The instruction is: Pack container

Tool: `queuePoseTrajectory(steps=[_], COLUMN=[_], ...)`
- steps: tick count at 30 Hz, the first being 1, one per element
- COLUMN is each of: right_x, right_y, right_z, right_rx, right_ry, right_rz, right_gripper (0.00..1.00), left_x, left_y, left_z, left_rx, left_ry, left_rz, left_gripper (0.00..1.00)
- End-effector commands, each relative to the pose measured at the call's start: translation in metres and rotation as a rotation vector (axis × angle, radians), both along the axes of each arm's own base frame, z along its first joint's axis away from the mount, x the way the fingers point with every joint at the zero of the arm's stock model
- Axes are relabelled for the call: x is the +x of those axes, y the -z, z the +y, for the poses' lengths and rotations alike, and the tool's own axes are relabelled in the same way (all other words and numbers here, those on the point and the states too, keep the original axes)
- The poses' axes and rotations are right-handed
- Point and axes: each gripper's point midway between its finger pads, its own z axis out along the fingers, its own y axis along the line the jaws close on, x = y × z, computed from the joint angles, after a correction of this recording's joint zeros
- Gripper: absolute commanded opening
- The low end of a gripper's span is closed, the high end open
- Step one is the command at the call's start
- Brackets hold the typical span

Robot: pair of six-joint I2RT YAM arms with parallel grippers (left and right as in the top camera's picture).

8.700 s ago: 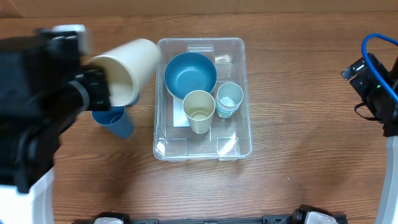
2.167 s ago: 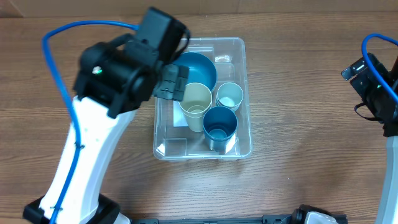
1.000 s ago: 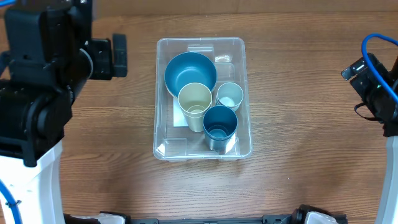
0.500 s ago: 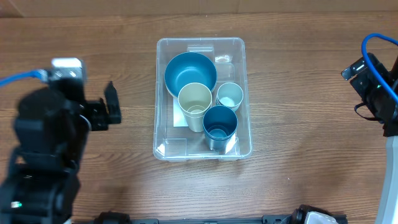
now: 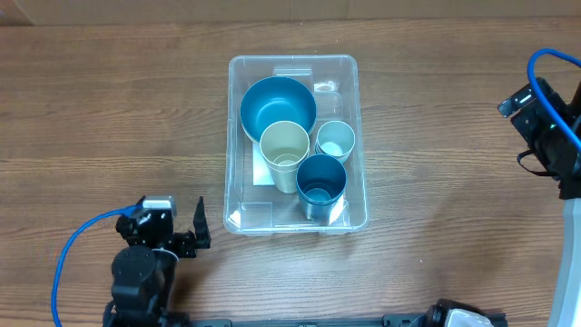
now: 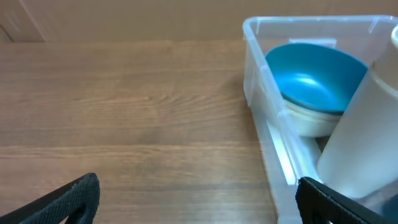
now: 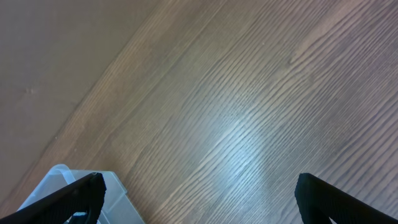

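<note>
The container point(image 5: 259, 216) sits mid-worktop, a little nearer the far edge than the near one. Inside it the bowl point(image 5: 277, 107) fills the far end. The cream cup point(image 5: 285, 147) is against its near rim, the pale cup point(image 5: 335, 139) is just beside that, and the dark cup point(image 5: 320, 179) stands nearest the near wall. I see nothing loose on the worktop point(image 5: 436, 236), so I judge the packing done and my job now is to park cleanly.

My left fingers point(image 6: 68, 199) are spread wide with nothing between them. They are well above the worktop by the near edge toward the left corner, pointing past the container's near-left corner. My right fingers point(image 7: 74, 196) are likewise spread and empty, out by the right edge and well apart from the container.

To finish well, I would keep my left side off that clear wall, since a light nudge could slide the container or tip a cup. I would retreat along the near edge rather than across the rim. I cannot tell from my wrist view whether the cream cup stands true or leans on the bowl, so I would leave it alone.
</note>
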Motion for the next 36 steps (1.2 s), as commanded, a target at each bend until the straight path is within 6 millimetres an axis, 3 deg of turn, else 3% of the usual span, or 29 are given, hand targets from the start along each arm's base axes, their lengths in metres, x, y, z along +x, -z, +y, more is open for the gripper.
queuePoseTrajectory(steps=[1,8,29,31,32,34,36], right_x=[-0.001,-0.001,-0.002,-0.028,-0.051,-0.070,-0.087], right_y=[-0.005,-0.005,-0.008,-0.023,-0.038,-0.057,-0.056], right_z=[-0.002,-0.002,0.001,0.008,0.010,0.021,0.037], right_rx=[-0.006,-0.006,-0.010,-0.071,-0.144,-0.229,-0.316], right_ry=[0.012,0.012,0.001,0.003,0.023,-0.034,-0.160], right_rz=[-0.016,-0.016,-0.025,-0.039,-0.081,-0.193,-0.279], right_gripper=[1.00,1.00,1.00,1.00,1.00,1.00,1.00], left_x=[-0.005,-0.007,-0.007,-0.007,-0.007,-0.007,-0.007], left_y=[0.021,0.055,0.055,0.055,0.055,0.055,0.055], left_z=[0.000,0.000,0.000,0.000,0.000,0.000,0.000], left_rx=[-0.050,-0.113,-0.112,-0.113,-0.112,-0.113,-0.112], left_ry=[-0.010,-0.034,-0.034,-0.034,-0.034,-0.034,-0.034], left_rz=[-0.015,0.004,0.003,0.003,0.003,0.003,0.003], left_gripper=[1.00,1.00,1.00,1.00,1.00,1.00,1.00])
